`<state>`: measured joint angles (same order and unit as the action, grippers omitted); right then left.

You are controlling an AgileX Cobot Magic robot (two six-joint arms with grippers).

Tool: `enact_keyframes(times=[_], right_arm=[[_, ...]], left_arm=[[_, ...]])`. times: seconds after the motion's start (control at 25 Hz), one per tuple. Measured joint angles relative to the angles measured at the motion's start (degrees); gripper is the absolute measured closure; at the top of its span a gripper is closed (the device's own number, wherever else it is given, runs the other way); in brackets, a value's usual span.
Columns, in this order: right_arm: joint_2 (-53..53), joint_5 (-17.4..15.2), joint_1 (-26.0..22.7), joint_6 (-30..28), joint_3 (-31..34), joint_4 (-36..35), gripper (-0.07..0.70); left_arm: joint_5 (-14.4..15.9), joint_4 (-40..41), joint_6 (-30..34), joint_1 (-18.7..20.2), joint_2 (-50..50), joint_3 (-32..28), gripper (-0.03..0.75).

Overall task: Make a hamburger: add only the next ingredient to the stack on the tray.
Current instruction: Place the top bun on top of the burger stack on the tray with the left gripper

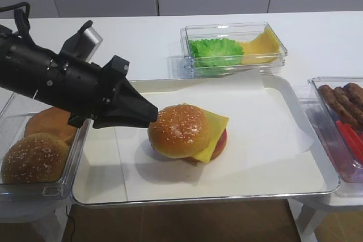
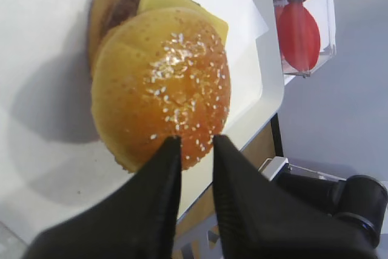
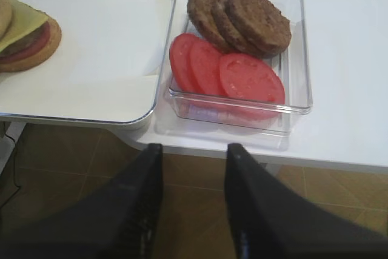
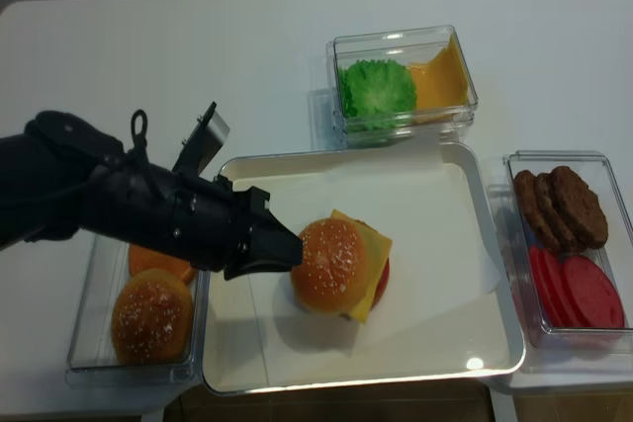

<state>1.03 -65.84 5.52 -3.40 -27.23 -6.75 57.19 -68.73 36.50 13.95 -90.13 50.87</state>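
My left pincer [image 2: 193, 142] sits at the near edge of the sesame bun [image 1: 179, 130], its two black fingers [image 2: 162, 174] close together with a narrow gap between them. The tips reach the bun's rim, but I cannot tell whether they pinch it or only touch it. The bun lies on top of the stack [image 4: 377, 269], domed side up, covering most of the cheese [image 1: 212, 134]; one yellow corner sticks out to the right, and a sliver of tomato [image 1: 222, 141] shows beneath it. The stack stands near the middle of the tray [image 1: 295, 106], on the white paper [image 1: 266, 140].

My right pincer [image 3: 193, 150] hangs over the floor, just off the table edge, with its jaws spread and nothing between them. Ahead of it is a clear tub [image 3: 301, 59] with patties [image 3: 248, 19] and tomato slices [image 3: 233, 74]. A tub [image 4: 89, 343] to the left of the tray holds more buns [image 4: 151, 316]. Behind the tray, another tub [image 1: 278, 41] holds lettuce [image 1: 215, 50] and cheese slices [image 1: 261, 45].
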Motion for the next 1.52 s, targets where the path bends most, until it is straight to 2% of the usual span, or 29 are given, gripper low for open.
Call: enact_keyframes(times=[0.28, 0.44, 0.68, 0.88, 1.16, 1.32, 1.52], right_arm=[[0.0, 0.0, 0.0, 0.0, 0.0, 0.0, 0.371], [0.0, 0.0, 0.0, 0.0, 0.0, 0.0, 0.371], [0.0, 0.0, 0.0, 0.0, 0.0, 0.0, 0.371], [0.0, 0.0, 0.0, 0.0, 0.0, 0.0, 0.371], [0.0, 0.0, 0.0, 0.0, 0.0, 0.0, 0.371], [0.0, 0.0, 0.0, 0.0, 0.0, 0.0, 0.371], [0.0, 0.0, 0.0, 0.0, 0.0, 0.0, 0.371]], left_arm=[[-0.4, 0.3, -0.3, 0.0, 0.0, 0.0, 0.573], [-3.4, 1.7, -2.9, 0.0, 0.0, 0.0, 0.562], [-7.5, 6.1, -9.5, 0.0, 0.0, 0.0, 0.451], [-7.7, 10.4, -12.0, 0.0, 0.0, 0.0, 0.440], [-8.0, 10.5, -12.5, 0.0, 0.0, 0.0, 0.440], [-9.4, 11.0, -12.9, 1.0, 0.0, 0.0, 0.440], [-10.4, 15.4, -16.1, 1.5, 0.0, 0.0, 0.440]])
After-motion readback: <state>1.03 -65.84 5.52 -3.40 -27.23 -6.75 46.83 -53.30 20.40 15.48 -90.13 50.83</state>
